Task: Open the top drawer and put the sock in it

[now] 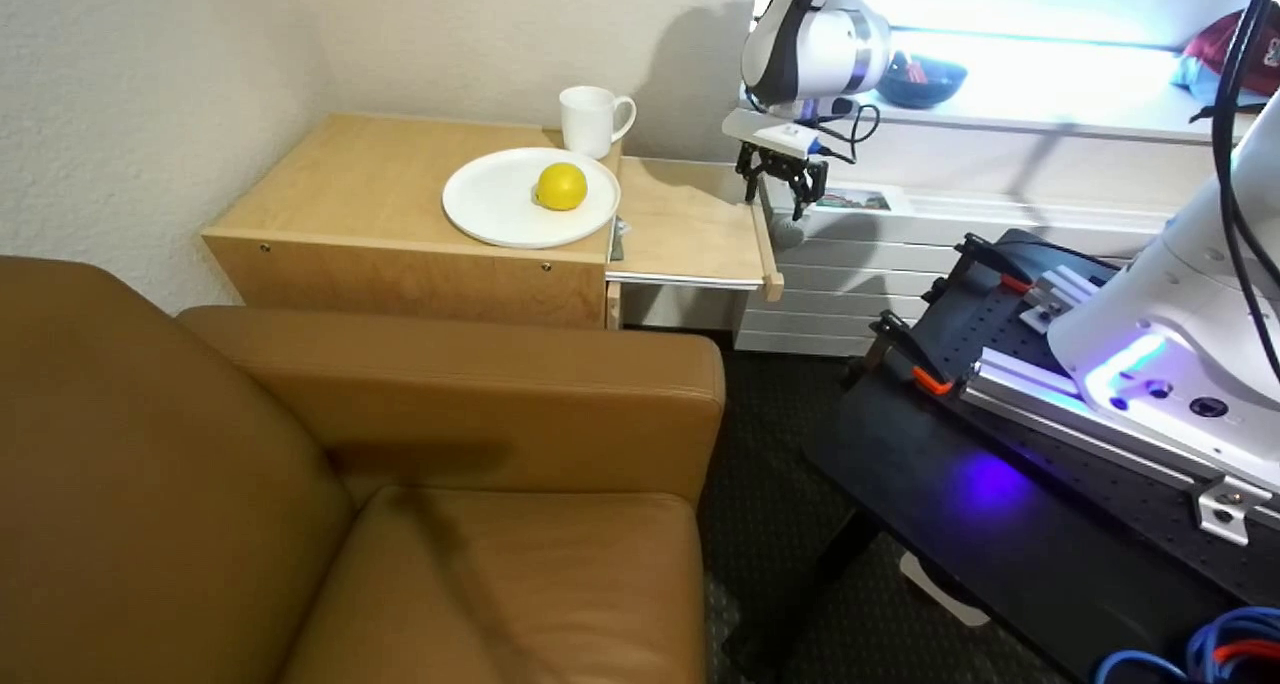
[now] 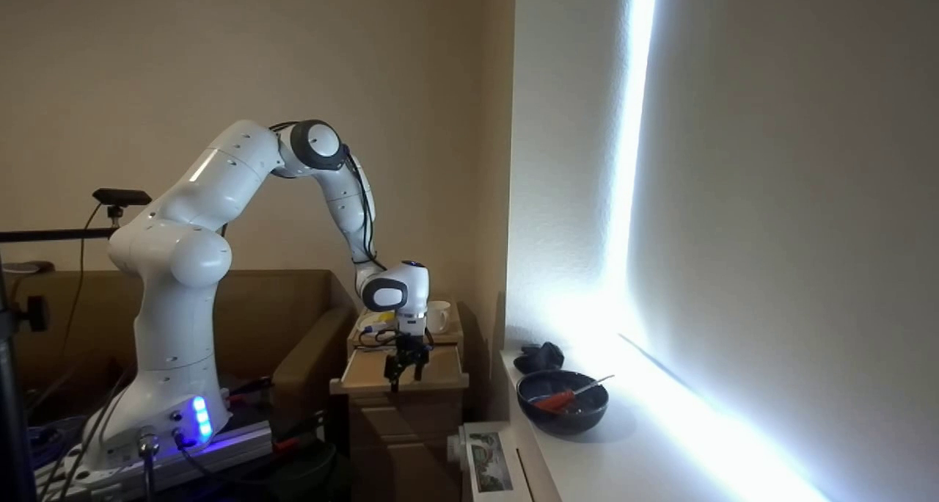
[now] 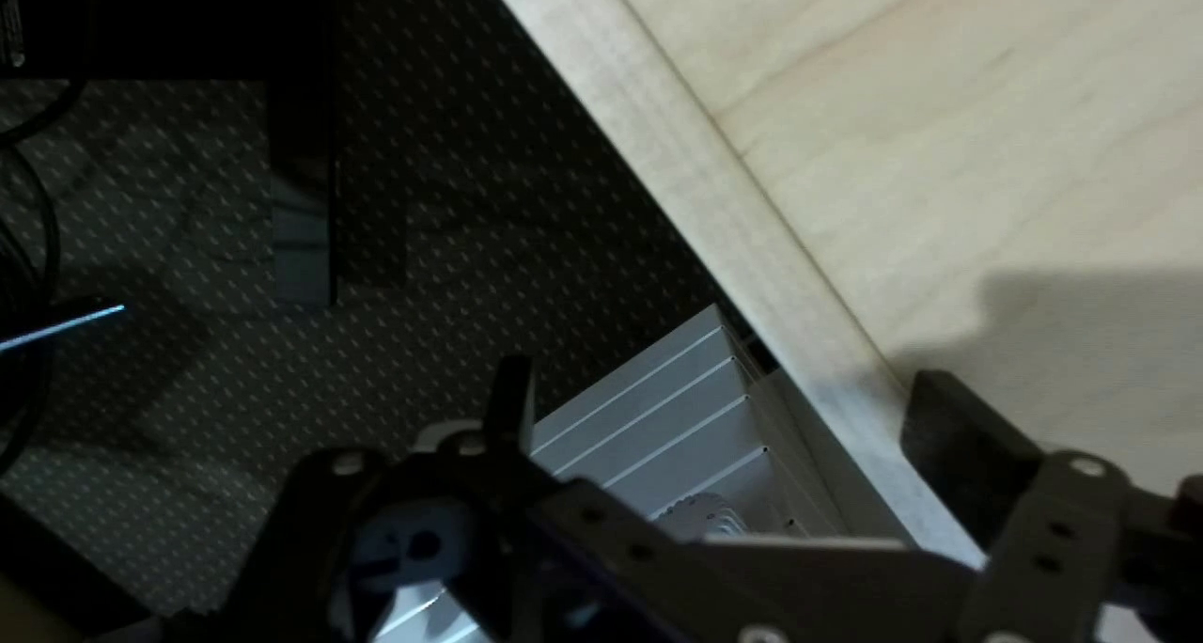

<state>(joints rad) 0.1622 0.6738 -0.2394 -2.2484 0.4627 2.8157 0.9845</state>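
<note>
Drawer point(image 1: 690, 229) is extended from the cabinet point(image 1: 400, 164), outer end right by the gripper point(image 1: 775, 207). It is pointed outward, away from the cabinet, toward the side where the arm's base point(image 1: 1180, 314) is mounted. Long axis of the front point(image 3: 728, 220) is set crosswise to that, seen slanted upper left to lower right in the wrist view. Whole drawer's long axis can't be told, rear hidden in the cabinet. Jaws are spread wide, fingers point(image 3: 973, 455) placed one to each side of the front: one on the drawer's inner side, one outside. Contact can't be told. Past the drawer from the gripper, plate point(image 1: 490, 204) is set on the cabinet top, lemon point(image 1: 562, 186) on it, mug point(image 1: 586, 122) stood upright just beside. Radiator point(image 1: 830, 314) is seen lower than the gripper, on the front's outer side. Well apart from the gripper, bowl point(image 2: 561, 423) is set on the sill point(image 2: 623, 458), red-handled tool point(image 2: 559, 401) laid in it.
</note>
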